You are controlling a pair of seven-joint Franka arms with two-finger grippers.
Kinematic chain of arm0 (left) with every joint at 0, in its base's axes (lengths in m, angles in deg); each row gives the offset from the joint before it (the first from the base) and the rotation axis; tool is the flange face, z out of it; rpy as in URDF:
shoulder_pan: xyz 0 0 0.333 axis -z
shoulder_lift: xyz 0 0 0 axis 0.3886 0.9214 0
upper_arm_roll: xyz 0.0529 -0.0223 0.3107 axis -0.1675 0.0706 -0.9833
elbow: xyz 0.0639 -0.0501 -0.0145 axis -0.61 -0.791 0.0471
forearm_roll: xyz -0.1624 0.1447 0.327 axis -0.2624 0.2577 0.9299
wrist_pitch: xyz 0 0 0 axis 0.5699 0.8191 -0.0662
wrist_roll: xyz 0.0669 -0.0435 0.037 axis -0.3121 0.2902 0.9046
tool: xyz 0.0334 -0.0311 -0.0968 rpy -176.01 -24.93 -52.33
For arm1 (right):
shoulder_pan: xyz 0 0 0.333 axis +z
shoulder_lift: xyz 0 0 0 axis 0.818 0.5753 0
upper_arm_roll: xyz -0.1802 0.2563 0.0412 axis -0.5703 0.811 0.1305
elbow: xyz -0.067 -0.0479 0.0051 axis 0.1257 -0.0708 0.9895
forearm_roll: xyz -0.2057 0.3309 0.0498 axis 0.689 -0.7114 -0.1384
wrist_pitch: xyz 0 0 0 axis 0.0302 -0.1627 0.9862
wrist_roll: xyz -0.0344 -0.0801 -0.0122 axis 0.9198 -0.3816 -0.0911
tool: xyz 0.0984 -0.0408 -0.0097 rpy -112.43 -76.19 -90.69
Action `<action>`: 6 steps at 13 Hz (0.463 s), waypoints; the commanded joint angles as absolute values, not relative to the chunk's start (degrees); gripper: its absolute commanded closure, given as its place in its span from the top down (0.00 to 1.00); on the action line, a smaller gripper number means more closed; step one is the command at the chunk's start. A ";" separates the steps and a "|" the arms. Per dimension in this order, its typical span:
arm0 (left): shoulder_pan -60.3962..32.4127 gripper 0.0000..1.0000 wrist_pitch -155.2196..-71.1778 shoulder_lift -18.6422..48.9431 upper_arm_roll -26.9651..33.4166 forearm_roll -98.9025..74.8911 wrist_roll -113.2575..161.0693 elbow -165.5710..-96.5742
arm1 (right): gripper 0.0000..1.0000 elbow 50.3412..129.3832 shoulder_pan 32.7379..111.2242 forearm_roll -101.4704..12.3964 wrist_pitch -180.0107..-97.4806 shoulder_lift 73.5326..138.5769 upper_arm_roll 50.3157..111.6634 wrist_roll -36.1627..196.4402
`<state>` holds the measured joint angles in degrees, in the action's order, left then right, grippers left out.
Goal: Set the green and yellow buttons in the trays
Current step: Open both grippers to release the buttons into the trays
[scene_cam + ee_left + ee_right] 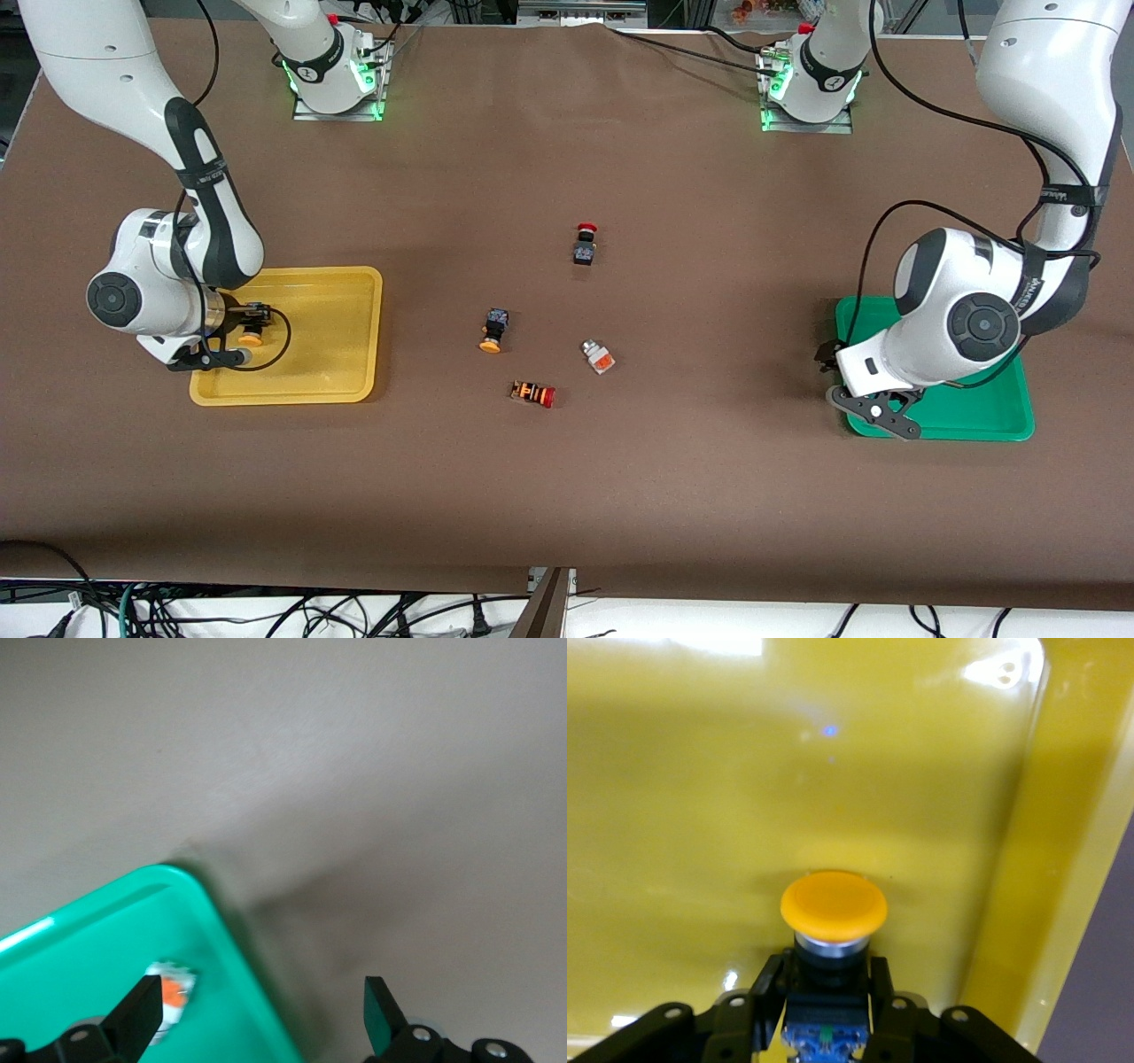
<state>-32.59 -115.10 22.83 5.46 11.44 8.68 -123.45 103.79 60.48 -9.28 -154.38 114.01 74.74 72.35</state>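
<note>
Glossy white arms, black joints, looping black cables

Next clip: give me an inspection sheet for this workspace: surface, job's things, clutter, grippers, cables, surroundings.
Surface: brown table cover, bare between items.
Job's things: yellow tray; green tray holding a silver-white button; yellow-capped button and silver-bodied button lying mid-table.
Clutter: red-capped black button; orange-striped button.
Grippers: right gripper over yellow tray, jaws around a yellow-capped button; left gripper over green tray's corner, open, empty.
Cables: black leads along both arms.
Surroundings: cable tangle below the table edge.
</note>
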 commanded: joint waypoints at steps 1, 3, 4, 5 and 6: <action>-29.99 1.00 -113.63 22.93 5.29 7.02 17.85 -122.50 | 0.99 100.80 59.63 -9.36 -154.18 115.90 75.36 71.02; -29.03 1.00 -113.72 23.28 5.29 3.69 22.97 -122.42 | 0.99 97.74 59.89 -9.80 -149.63 115.55 75.54 71.02; -28.50 1.00 -113.81 23.45 5.29 0.62 26.12 -122.41 | 0.99 94.67 60.15 -9.80 -145.25 115.55 75.63 71.02; -27.97 1.00 -113.98 23.80 5.29 -1.76 29.03 -122.41 | 0.99 91.59 60.33 -9.80 -140.94 115.72 75.63 71.11; -27.01 1.00 -114.07 24.15 5.29 -3.26 31.41 -121.63 | 0.99 88.87 60.33 -9.80 -137.68 115.81 75.72 71.11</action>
